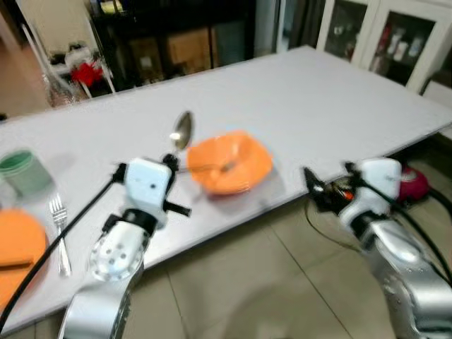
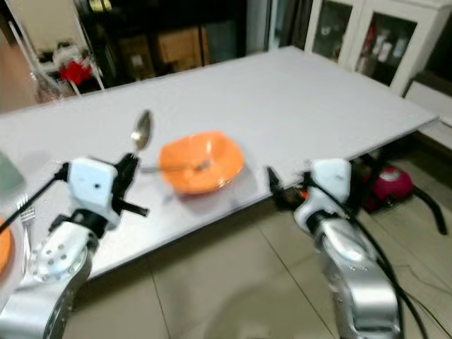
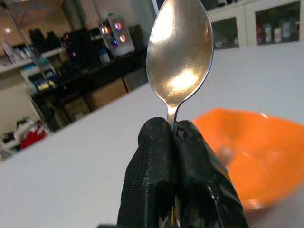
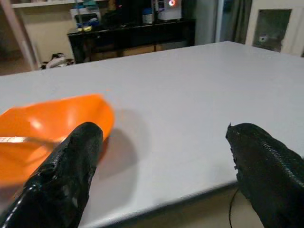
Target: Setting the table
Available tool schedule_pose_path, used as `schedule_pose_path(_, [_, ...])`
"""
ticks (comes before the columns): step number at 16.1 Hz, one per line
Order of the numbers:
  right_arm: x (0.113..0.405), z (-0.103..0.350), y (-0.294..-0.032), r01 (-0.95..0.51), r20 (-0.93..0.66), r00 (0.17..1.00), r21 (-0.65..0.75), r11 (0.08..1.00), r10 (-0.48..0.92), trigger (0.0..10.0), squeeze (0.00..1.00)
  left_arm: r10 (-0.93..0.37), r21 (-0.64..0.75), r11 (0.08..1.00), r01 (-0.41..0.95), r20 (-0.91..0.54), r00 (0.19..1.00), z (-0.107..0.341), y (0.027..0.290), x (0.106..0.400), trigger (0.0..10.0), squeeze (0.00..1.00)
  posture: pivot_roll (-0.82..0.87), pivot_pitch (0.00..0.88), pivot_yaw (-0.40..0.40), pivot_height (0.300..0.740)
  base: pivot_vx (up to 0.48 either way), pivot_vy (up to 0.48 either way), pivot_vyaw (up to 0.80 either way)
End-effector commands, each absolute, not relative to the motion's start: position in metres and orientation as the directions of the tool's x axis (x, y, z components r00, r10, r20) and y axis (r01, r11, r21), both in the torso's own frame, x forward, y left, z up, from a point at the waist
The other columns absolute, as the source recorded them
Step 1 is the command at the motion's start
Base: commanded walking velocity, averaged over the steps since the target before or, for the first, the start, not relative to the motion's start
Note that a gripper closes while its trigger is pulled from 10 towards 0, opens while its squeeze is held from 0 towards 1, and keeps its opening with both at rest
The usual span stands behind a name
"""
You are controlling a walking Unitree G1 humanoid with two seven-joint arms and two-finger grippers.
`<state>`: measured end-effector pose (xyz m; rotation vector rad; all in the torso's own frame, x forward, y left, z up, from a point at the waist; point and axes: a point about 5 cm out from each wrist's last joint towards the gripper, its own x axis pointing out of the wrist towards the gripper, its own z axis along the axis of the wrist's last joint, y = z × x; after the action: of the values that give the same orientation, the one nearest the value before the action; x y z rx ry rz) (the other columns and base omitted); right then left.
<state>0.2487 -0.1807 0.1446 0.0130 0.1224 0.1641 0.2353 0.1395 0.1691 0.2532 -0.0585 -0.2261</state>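
A silver spoon (image 1: 182,130) stands bowl-up over the table, its handle pinched in my left gripper (image 1: 171,159), which is shut on it (image 3: 173,130). Just right of it an orange bowl (image 1: 229,162) sits near the table's front edge, with another utensil (image 1: 212,167) lying in it. My right gripper (image 1: 311,180) hangs open off the front edge, right of the bowl, with nothing between its fingers (image 4: 71,166). At the left lie a fork (image 1: 60,229), an orange plate (image 1: 18,244) and a green cup (image 1: 25,171).
The grey table (image 1: 318,99) stretches away to the back right. Dark shelves (image 1: 169,42) and white glass cabinets (image 1: 395,35) stand behind it. A red vacuum cleaner (image 1: 417,185) with a black hose lies on the tiled floor at the right.
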Motion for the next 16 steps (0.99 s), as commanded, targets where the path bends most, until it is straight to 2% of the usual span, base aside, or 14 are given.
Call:
schedule_pose_path(1, [0.247, 0.154, -0.173, -0.183, -0.075, 0.98, 0.034, 0.982, 0.185, 10.0, 0.0, -0.236, 0.273, 0.937, 0.218, 0.033, 0.971, 0.171, 0.144, 0.236, 10.0, 0.0, -0.12, 0.0, 0.06, 0.74, 0.442, 0.0, -0.8])
schedule_pose_path(2, [0.246, 0.156, -0.173, -0.181, -0.057, 0.981, 0.046, 0.982, 0.183, 10.0, 0.0, -0.258, 0.282, 0.929, 0.239, 0.032, 0.966, 0.171, 0.143, 0.237, 10.0, 0.0, -0.12, 0.0, 0.062, 0.74, 0.442, 0.0, -0.79])
schedule_pose_path(4, [0.247, 0.16, -0.171, -0.204, -0.027, 0.978, 0.039, 0.978, 0.205, 10.0, 0.0, -0.317, 0.318, 0.899, 0.3, 0.001, 0.949, 0.168, 0.139, 0.242, 10.0, 0.0, -0.12, 0.0, 0.06, 0.74, 0.405, 0.0, 0.0])
schedule_pose_path(6, [0.25, 0.164, -0.169, -0.254, -0.01, 0.967, 0.062, 0.965, 0.255, 10.0, 0.0, -0.404, 0.387, 0.833, 0.396, -0.063, 0.912, 0.165, 0.136, 0.256, 10.0, 0.0, -0.12, 0.0, 0.067, 0.74, 0.0, 0.0, 0.0])
schedule_pose_path(9, [0.249, 0.171, -0.17, -0.372, -0.017, 0.927, 0.075, 0.925, 0.374, 10.0, 0.0, -0.493, 0.41, 0.762, 0.502, -0.137, 0.859, 0.17, 0.138, 0.274, 10.0, 0.0, -0.13, 0.0, 0.078, 0.74, 0.0, 0.0, 0.0])
schedule_pose_path(10, [0.243, 0.171, -0.175, -0.47, -0.053, 0.88, 0.037, 0.882, 0.472, 10.0, 0.0, -0.536, 0.384, 0.723, 0.574, -0.211, 0.817, 0.171, 0.137, 0.282, 10.0, 0.0, -0.13, 0.0, 0.085, 0.74, 0.0, 0.0, 0.0])
schedule_pose_path(13, [0.234, 0.178, -0.183, -0.618, -0.083, 0.782, 0.021, 0.786, 0.617, 10.0, 0.0, -0.579, 0.404, 0.63, 0.663, -0.324, 0.748, 0.174, 0.133, 0.294, 10.0, 0.0, -0.14, 0.0, 0.092, 0.74, 0.0, 0.0, 0.0])
schedule_pose_path(16, [0.228, 0.183, -0.188, -0.693, -0.137, 0.714, 0.002, 0.721, 0.687, 10.0, 0.0, -0.612, 0.411, 0.521, 0.748, -0.432, 0.663, 0.18, 0.127, 0.295, 10.0, 0.0, -0.14, 0.0, 0.098, 0.74, 0.0, 0.0, 0.0])
